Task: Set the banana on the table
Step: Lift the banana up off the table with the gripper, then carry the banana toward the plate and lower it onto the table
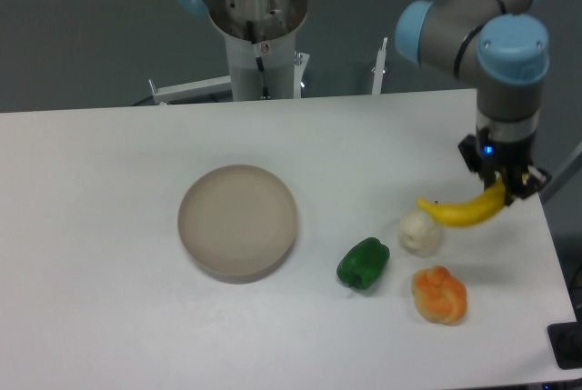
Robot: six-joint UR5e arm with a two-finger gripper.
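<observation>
One broad white table fills the frame, and a bare patch of it should be chosen for the set-down, away from the beige plate, green pepper, orange fruit and pale round item. The arm is held vertical at right. The end effector is clamped on the banana, held above the table at right of centre.
</observation>
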